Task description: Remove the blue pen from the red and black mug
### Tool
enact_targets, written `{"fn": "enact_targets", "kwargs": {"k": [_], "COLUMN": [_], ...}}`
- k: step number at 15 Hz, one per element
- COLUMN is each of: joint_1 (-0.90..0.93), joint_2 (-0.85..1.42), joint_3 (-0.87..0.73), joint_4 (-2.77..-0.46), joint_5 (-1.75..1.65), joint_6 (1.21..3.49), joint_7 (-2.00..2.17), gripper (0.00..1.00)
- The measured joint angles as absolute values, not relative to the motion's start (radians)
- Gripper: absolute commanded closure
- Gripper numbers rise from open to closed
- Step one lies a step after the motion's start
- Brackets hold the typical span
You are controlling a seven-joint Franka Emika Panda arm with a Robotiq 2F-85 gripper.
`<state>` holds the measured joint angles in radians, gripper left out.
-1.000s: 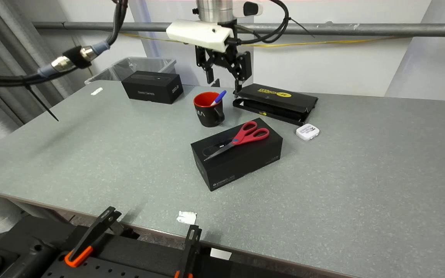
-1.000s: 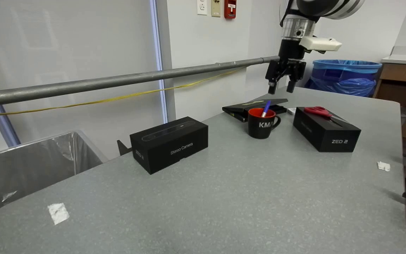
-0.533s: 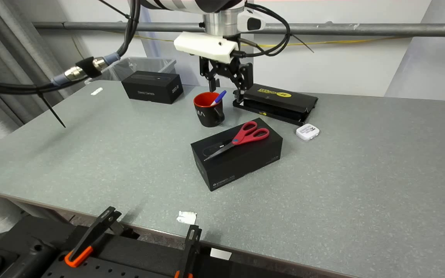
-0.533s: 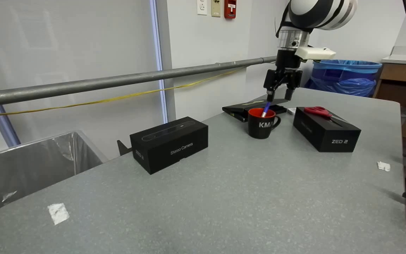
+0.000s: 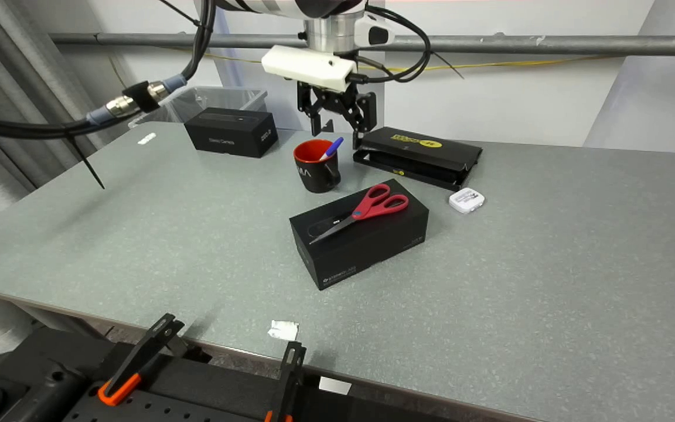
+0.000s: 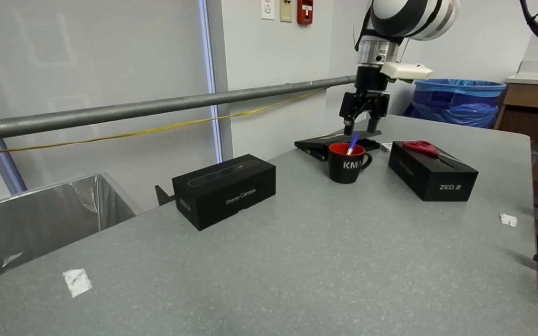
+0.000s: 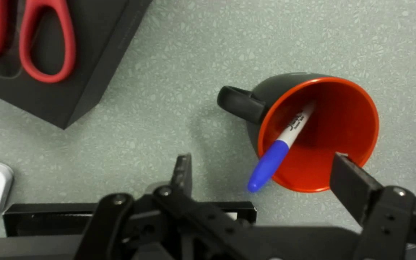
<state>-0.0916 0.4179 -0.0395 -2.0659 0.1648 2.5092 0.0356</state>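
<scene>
The red and black mug (image 5: 313,177) stands upright on the table, black outside and red inside; it also shows in an exterior view (image 6: 341,172). The blue pen (image 7: 270,162) leans in it with its blue cap sticking out over the rim near the handle and its white barrel inside. My gripper (image 5: 336,136) is open and empty, pointing down just above and beside the mug; it also shows in an exterior view (image 6: 360,129). In the wrist view the cap lies between the two wide-apart fingers (image 7: 354,187), touching neither. The pen's lower tip is hard to make out inside the mug.
A black box (image 5: 367,258) with red-handled scissors (image 5: 381,202) on top stands close to the mug. A flat, half-open black box (image 5: 425,153) lies beside the mug under the gripper. A small white case (image 5: 466,200) and another black box (image 6: 224,193) are on the table.
My gripper has come down over the last second and shifted toward the mug and pen. It stays open. The mug and pen have not moved.
</scene>
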Motion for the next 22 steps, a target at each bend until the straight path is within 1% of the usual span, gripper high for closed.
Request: {"fn": "enact_targets", "kwargs": {"k": [1, 2, 5, 6, 10, 11, 12, 13, 15, 22], "joint_1": [-0.092, -0.092, -0.093, -0.093, -0.103, -0.107, -0.11, -0.113, -0.119, -0.123], "joint_2": [0.422, 0.427, 0.442, 0.445, 0.454, 0.456, 0.458, 0.459, 0.459, 0.442], "joint_3": [-0.035, -0.031, -0.024, -0.024, -0.024, -0.024, -0.024, -0.024, -0.023, -0.011], "joint_4": [-2.058, -2.049, -2.021, -2.013, -1.99, -1.985, -1.981, -1.979, -1.97, -1.964], "joint_5": [0.165, 0.165, 0.168, 0.168, 0.172, 0.172, 0.173, 0.173, 0.176, 0.2], "joint_6": [2.505, 2.498, 2.472, 2.468, 2.446, 2.441, 2.437, 2.436, 2.434, 2.426], "joint_7": [0.033, 0.029, 0.013, 0.011, 0.005, 0.003, 0.002, 0.0, -0.002, -0.046], "gripper": [0.0, 0.19, 0.41, 0.5, 0.8, 0.88, 0.95, 1.0, 0.97, 0.97]}}
